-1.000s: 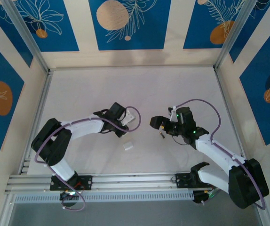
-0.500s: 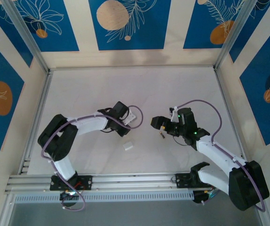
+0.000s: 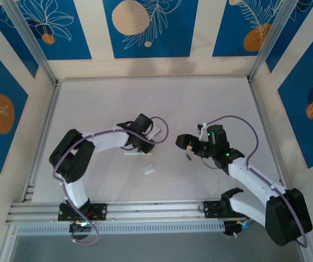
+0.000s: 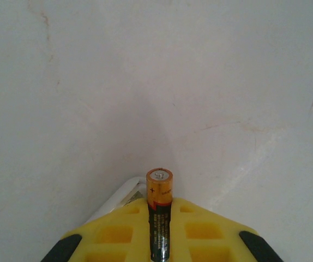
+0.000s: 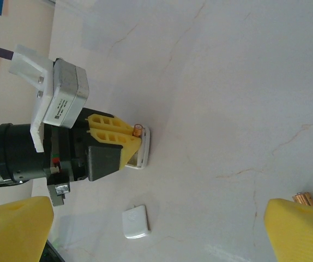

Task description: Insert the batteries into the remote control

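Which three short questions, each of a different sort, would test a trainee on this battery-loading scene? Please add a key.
1. True or false: the left gripper is shut on a battery.
2. Fill in the gap: the jaws of the right gripper stand ____.
3. Which thing lies closest to the held battery's gold end?
A. the remote control
B. the loose white squarish piece
C. the right gripper

Key: 1 true; 2 open; 3 A.
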You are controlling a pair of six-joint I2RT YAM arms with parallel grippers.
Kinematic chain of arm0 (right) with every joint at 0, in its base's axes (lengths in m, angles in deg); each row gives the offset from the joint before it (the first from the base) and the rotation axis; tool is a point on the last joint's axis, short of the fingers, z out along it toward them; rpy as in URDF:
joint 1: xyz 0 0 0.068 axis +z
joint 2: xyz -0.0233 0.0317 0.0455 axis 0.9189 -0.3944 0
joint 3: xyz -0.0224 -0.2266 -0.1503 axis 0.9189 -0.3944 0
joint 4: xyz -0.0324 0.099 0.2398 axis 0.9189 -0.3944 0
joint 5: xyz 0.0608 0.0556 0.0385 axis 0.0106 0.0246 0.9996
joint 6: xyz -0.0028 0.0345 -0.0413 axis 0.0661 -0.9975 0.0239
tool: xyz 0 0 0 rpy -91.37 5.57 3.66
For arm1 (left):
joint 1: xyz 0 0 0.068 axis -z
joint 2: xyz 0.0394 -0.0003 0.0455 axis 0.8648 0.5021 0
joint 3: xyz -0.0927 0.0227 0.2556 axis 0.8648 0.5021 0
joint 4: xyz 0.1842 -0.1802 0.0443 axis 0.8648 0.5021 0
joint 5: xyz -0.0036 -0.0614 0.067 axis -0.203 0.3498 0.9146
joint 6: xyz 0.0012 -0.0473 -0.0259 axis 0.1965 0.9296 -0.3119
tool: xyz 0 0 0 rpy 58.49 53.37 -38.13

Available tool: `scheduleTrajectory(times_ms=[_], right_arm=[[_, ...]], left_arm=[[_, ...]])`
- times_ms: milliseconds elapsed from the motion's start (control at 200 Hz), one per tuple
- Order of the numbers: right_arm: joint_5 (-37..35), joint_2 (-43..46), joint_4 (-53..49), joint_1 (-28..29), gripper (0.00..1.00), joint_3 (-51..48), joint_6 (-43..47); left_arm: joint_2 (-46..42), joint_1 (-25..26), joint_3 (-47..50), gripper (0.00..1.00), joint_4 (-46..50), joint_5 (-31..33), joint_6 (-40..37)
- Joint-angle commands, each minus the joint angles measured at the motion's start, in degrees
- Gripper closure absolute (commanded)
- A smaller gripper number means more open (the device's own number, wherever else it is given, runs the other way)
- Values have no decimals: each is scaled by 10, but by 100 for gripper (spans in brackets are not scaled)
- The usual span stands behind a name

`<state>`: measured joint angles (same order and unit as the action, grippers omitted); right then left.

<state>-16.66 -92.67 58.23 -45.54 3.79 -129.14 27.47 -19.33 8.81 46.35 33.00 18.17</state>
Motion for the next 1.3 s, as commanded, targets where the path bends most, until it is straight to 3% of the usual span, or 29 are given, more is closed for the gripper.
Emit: scheduleTrajectory(times_ms=[0, 205, 520, 880, 1295], right_arm=[[12, 3, 1, -3, 1, -11, 2], [18, -8, 8, -3, 1, -7, 4], [30, -29, 5, -2, 1, 7, 18], [23, -29, -5, 7, 1, 12, 13], [9, -45, -4, 29, 1, 22, 10]], left_arm=[[-38, 4, 15, 87, -9, 23, 53], [-69, 12, 43, 87, -43, 75, 167], [-81, 39, 89, 85, -113, 152, 231], [-103, 55, 125, 85, -154, 171, 274], [-91, 67, 123, 85, -136, 175, 332]])
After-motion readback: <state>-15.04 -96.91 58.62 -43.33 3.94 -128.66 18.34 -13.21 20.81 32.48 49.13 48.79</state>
